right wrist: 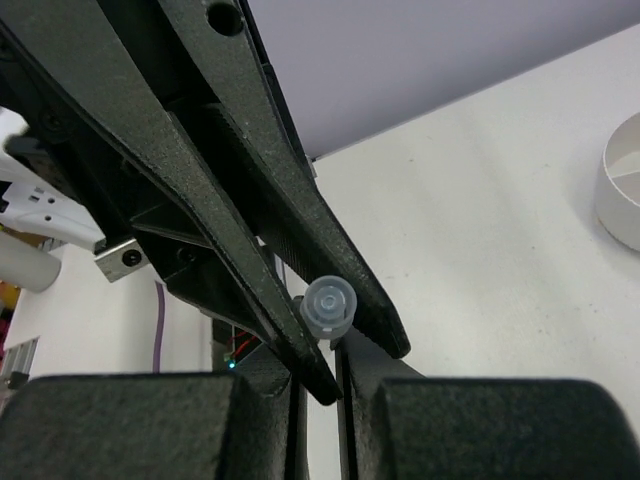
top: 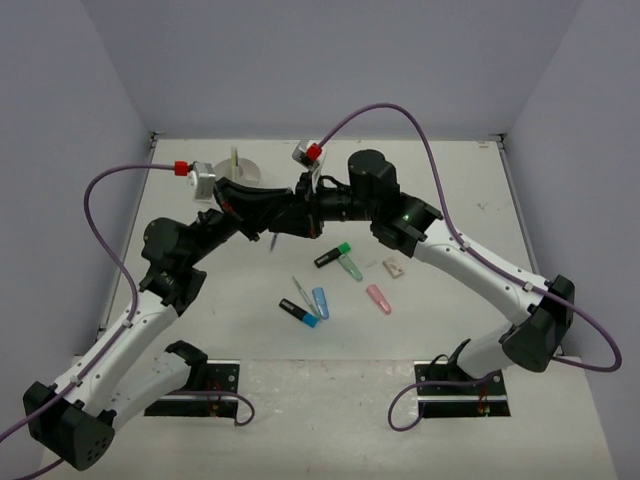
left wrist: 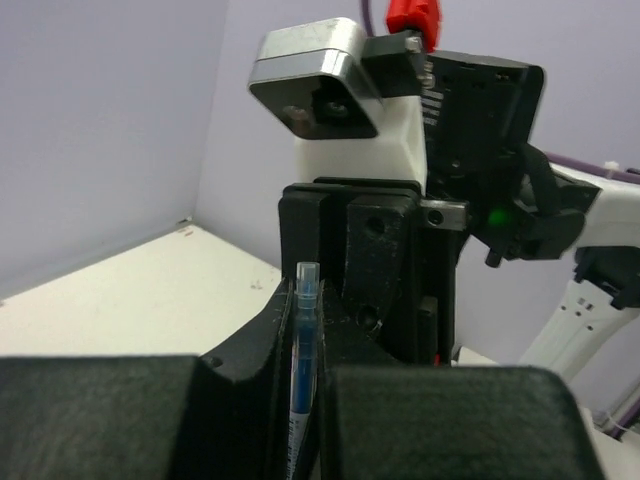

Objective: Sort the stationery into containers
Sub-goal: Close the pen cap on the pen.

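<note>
My two grippers meet in mid-air above the table's middle. A thin blue pen with a clear cap lies lengthwise between the shut jaws of my left gripper. Its cap end sits at the tips of my right gripper, whose jaws are also closed to a narrow slit on it. The left gripper's long fingers cross over the right one's. The white round container stands at the back left with a yellow stick in it.
Loose stationery lies in front of the grippers: a green-capped black highlighter, a pale green one, a tan eraser, a pink highlighter, a blue one, a black-and-blue one and a thin pen.
</note>
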Motion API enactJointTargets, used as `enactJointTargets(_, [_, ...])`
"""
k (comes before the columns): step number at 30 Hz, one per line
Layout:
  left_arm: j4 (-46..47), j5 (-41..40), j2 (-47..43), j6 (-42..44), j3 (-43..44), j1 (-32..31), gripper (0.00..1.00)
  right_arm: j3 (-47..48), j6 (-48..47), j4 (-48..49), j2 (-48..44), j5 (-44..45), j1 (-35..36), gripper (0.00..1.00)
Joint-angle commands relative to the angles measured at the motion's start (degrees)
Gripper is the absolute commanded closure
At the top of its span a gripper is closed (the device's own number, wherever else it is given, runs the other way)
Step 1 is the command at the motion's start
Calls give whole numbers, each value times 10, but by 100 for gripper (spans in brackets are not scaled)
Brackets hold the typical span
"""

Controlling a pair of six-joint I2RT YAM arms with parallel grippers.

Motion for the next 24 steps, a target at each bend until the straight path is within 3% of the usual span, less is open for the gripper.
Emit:
enactJointTargets(1, [-262, -52, 3, 64, 54, -26, 100, -61, -26, 184, -57, 67, -25, 100])
enactJointTargets(9, [-305, -118, 19, 118, 135, -26, 100, -144, -72, 162, -86, 75, -31, 100])
enactJointTargets(18, [-332, -174, 15, 133, 134, -26, 100, -152, -78, 147, -99, 67, -46, 100])
enactJointTargets(20, [-325, -188, 26, 127, 136, -25, 100, -148, -74, 147, -91, 61, -46, 87])
enactJointTargets(22, [-318, -224, 32, 122, 140, -25, 100, -148, -72, 144, -88, 74, -46, 47])
enactJointTargets(24, [-321, -306, 41, 123, 150, -25, 100, -149, -74, 136, -85, 89, -47, 18])
